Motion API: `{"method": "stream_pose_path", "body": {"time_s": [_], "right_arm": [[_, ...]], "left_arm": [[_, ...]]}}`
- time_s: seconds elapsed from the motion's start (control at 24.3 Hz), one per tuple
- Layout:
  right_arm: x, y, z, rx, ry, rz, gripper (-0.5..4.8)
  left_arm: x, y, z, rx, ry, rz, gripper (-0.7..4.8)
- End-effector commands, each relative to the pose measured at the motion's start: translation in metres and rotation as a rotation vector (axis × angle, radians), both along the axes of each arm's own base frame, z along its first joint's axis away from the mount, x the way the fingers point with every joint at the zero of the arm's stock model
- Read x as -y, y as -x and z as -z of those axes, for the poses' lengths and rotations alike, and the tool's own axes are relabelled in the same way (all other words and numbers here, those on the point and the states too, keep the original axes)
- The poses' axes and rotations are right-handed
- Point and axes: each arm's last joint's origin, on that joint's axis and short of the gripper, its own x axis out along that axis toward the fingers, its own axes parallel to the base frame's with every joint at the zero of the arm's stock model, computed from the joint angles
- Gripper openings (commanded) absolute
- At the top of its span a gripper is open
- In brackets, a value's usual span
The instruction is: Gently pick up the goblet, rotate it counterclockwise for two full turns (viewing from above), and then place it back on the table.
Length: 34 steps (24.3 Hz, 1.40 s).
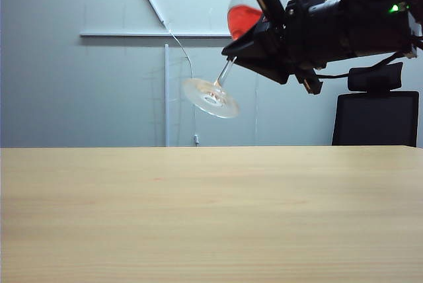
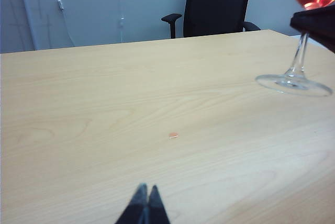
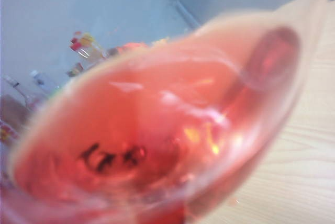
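Goblet (image 1: 231,45): clear stemmed glass, red liquid (image 1: 243,18) in the bowl, raised well above the table (image 1: 211,217) and touching nothing but the claw that carries it; tilted in the exterior view, bowl up toward the right, thin stem slanting down to the left, round foot (image 1: 210,97) turned partly toward the camera; liquid pooled against the lower side of the bowl.

Right gripper (image 1: 261,22): black, reaching in from the upper right of the exterior view; jaws drawn close and clamped on the stem of the goblet, just under the bowl, one finger lying across the front of the glass; its own wrist view is filled by the blurred bowl (image 3: 157,130) and the red liquid (image 3: 146,145), with a strip of tabletop (image 3: 309,171) alongside; the fingers themselves are not clear in that view.

Left gripper (image 2: 145,205): low over the near part of the table (image 2: 104,103); two dark fingertips pressed together, nothing between them; well apart from the goblet (image 2: 298,62), whose foot and stem show at the far edge of the left wrist view with the red-filled bowl above them.

Table: light wood-grain top, matte; one small orange spot (image 2: 173,135) on the surface, between the left gripper and the far edge.

Office chair (image 1: 375,114): black, behind the table at the right of the exterior view; grey wall (image 1: 79,84) beyond.
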Motion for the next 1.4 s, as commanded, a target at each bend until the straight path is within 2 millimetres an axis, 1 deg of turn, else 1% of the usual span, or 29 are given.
{"method": "stream_pose_path", "body": {"time_s": [0.04,0.16,0.37,0.54,0.7,0.74,0.91,1.07,1.15,1.4], "right_arm": [[-0.004,-0.006,-0.012,-0.009,-0.001,-0.009,-0.07],[-0.008,-0.013,-0.015,-0.05,0.068,-0.028,-0.07],[-0.017,-0.028,-0.035,-0.069,0.22,-0.059,-0.07],[-0.02,-0.033,-0.047,-0.036,0.268,-0.073,-0.07],[-0.022,-0.036,-0.054,-0.027,0.326,-0.093,-0.07],[-0.023,-0.036,-0.057,-0.027,0.364,-0.131,-0.08],[-0.024,-0.036,-0.059,-0.018,0.432,-0.18,-0.07],[-0.025,-0.033,-0.059,0.06,0.486,-0.273,-0.07],[-0.026,-0.032,-0.059,0.079,0.485,-0.314,-0.07],[-0.025,-0.025,-0.051,0.09,0.541,-0.468,-0.07]], "left_arm": [[0.0,0.0,-0.002,0.011,0.005,-0.001,-0.05],[0.0,0.0,-0.002,0.011,0.005,-0.001,-0.05],[0.0,0.0,-0.002,0.011,0.005,-0.001,-0.05],[0.0,0.0,-0.002,0.011,0.005,-0.001,-0.05],[0.0,0.0,-0.002,0.011,0.005,-0.001,-0.05],[0.0,0.0,-0.002,0.011,0.005,-0.001,-0.05],[0.0,0.0,-0.002,0.011,0.005,-0.001,-0.05],[0.0,0.0,-0.002,0.011,0.005,-0.001,-0.05],[0.0,0.0,-0.002,0.011,0.005,-0.001,-0.05],[0.0,0.0,-0.002,0.011,0.005,-0.001,-0.05]]}}
